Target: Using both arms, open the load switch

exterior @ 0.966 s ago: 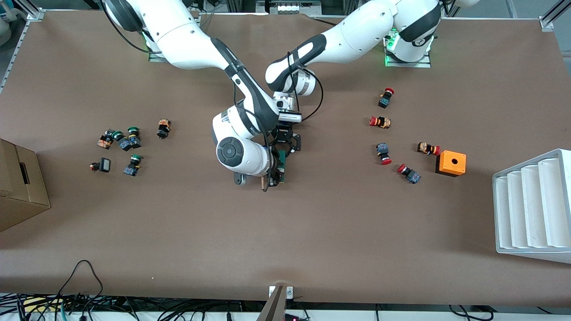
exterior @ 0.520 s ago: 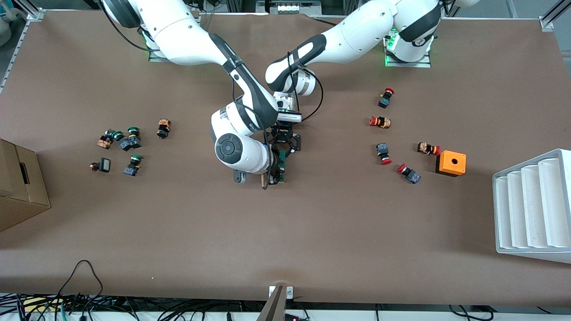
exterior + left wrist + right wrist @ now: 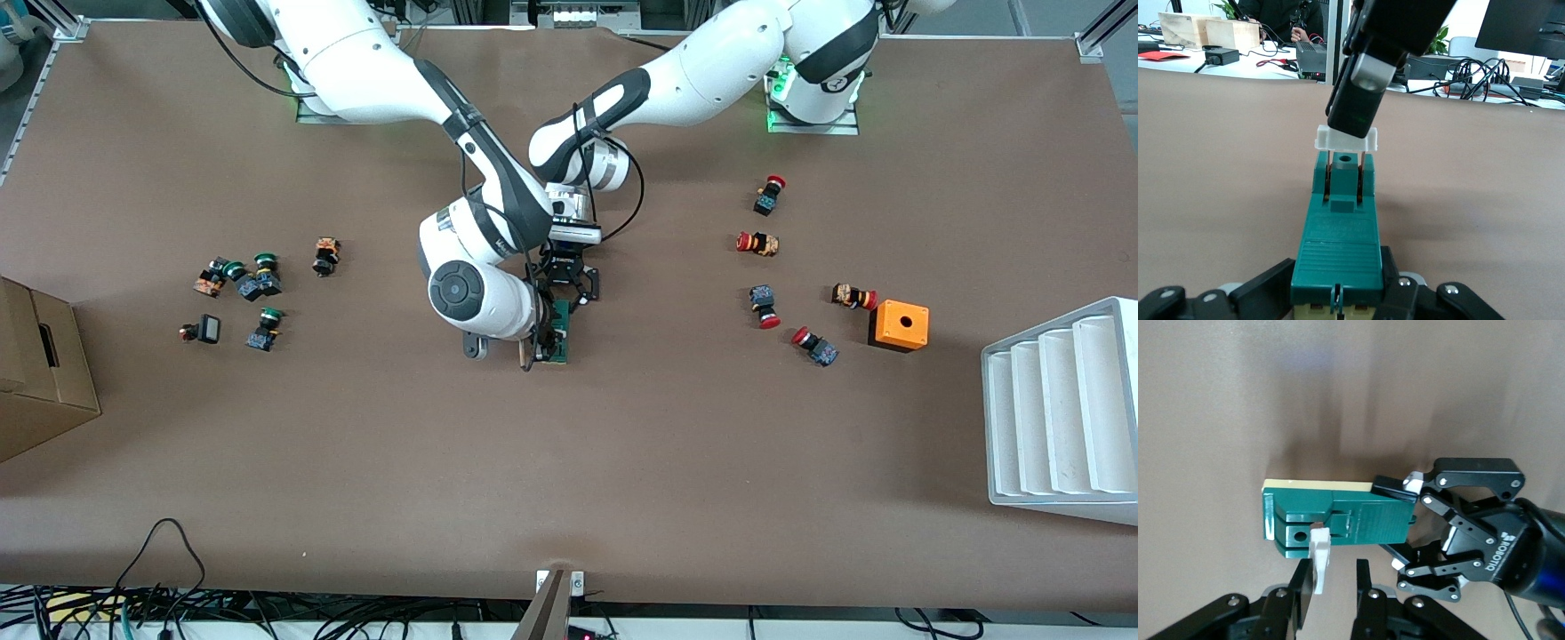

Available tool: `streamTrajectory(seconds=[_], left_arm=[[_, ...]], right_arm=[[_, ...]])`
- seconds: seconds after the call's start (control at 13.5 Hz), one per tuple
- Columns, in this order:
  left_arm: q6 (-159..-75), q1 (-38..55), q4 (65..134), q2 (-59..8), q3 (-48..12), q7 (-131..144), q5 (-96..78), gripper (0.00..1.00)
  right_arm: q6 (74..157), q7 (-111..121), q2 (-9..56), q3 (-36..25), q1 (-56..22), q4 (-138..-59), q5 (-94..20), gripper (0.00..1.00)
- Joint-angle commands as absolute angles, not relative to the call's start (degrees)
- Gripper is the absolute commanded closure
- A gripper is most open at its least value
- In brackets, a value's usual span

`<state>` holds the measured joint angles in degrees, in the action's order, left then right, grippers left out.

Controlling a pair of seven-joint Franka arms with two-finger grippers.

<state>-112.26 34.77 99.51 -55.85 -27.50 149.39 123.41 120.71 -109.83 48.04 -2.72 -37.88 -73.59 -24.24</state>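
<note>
The dark-green load switch (image 3: 560, 331) is at the middle of the table, between both grippers. My left gripper (image 3: 564, 307) is shut on the switch's end toward the robots' bases; its black fingers (image 3: 1258, 293) clamp both sides of the green body (image 3: 1338, 247). My right gripper (image 3: 536, 345) comes down from above and is part open, with one finger against the switch's white piece (image 3: 1346, 139). That white piece stands off the green body on two thin pins. In the right wrist view the white piece (image 3: 1319, 557) lies against one finger, beside the switch (image 3: 1351, 520).
Several red-capped push buttons (image 3: 766, 307) and an orange cube (image 3: 899, 325) lie toward the left arm's end, with a white slotted rack (image 3: 1058, 409) at the table edge. Several green-capped buttons (image 3: 258, 284) and a cardboard box (image 3: 40, 373) are at the right arm's end.
The right arm's wrist and gripper have shifted slightly toward the robots' bases. The left arm has stayed still and its grip holds.
</note>
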Motion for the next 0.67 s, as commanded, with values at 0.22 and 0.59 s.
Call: streamTrajectory(seconds=[0.22,0.59], left_arm=[[-112.3,35.3,98.8,-54.8,-27.3,150.1,122.6,0.5],[-112.3,35.2,98.8,-54.8,-27.3,150.1,122.6,0.5]], right_arm=[[120.8,-109.7,44.5,-1.6,-38.1,-78.7,-22.5,0.68],[120.9,-110.0,44.5,-0.2,-38.1,-79.3,-20.9,0.68]])
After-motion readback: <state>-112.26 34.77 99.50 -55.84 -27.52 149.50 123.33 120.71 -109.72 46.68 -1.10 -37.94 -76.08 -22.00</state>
